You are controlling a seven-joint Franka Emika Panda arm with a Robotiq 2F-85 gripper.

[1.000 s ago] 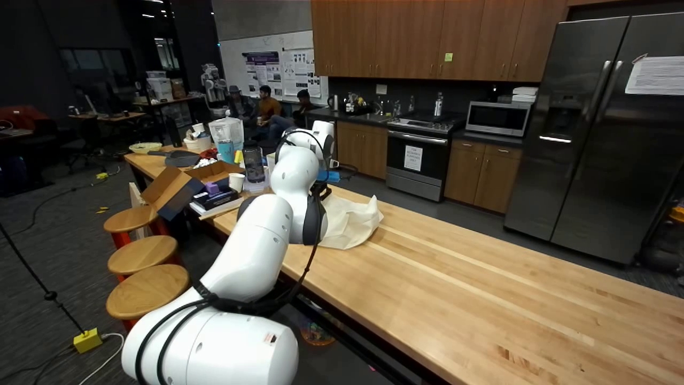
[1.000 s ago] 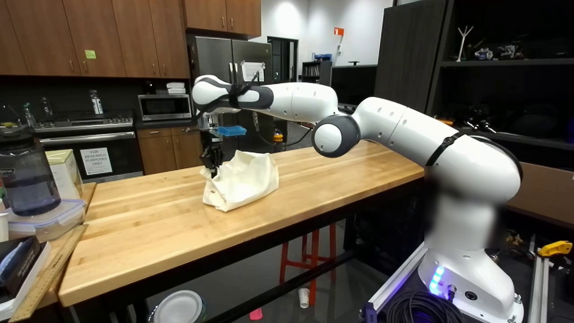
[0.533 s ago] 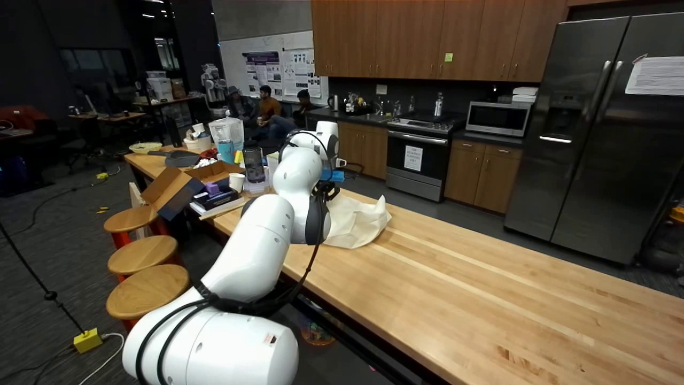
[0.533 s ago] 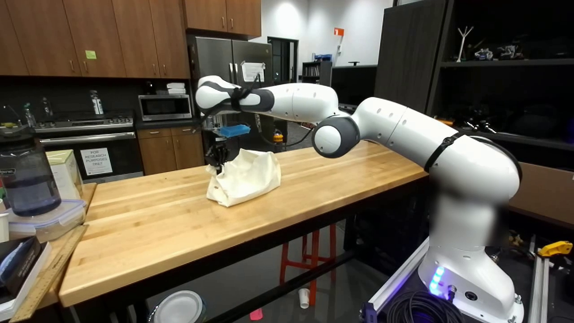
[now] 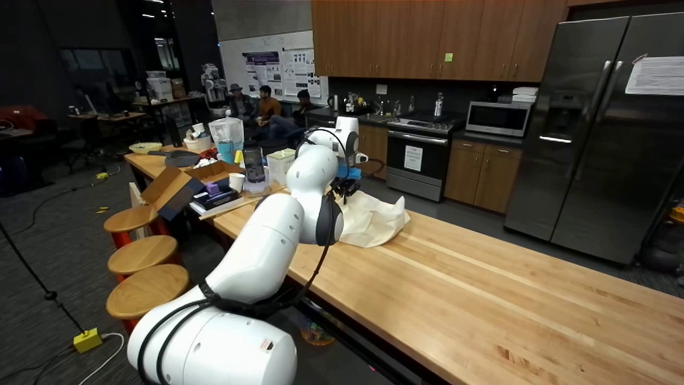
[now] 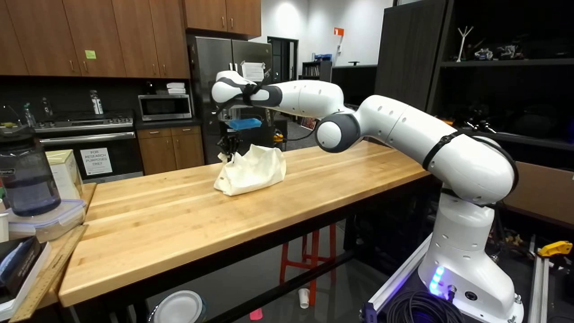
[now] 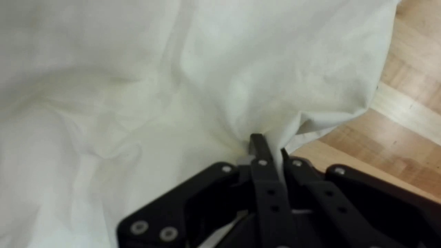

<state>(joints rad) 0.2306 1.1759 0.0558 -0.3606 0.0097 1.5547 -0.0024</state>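
Observation:
A crumpled cream cloth (image 6: 255,172), bag-like in shape, stands in folds on the wooden table. It shows in both exterior views and fills most of the wrist view. My gripper (image 7: 271,146) is shut on a pinched fold near the cloth's edge (image 7: 286,136), which runs up between the black fingers (image 7: 260,148). In an exterior view the gripper (image 6: 230,157) points down at the cloth's left end. From the opposite side, the arm covers part of the cloth (image 5: 377,222). The underside of the cloth is hidden.
A water bottle (image 6: 29,175) on a lidded container (image 6: 49,217), a box (image 6: 65,172) and a wooden ruler (image 6: 49,273) stand at one table end. Near them are a paper cup (image 5: 236,182) and an open cardboard box (image 5: 171,190). Stools (image 5: 147,291) line one side.
My gripper has moved to the right in both exterior views, and slightly up in the picture. The cloth has been dragged along with it across the table, still gripped.

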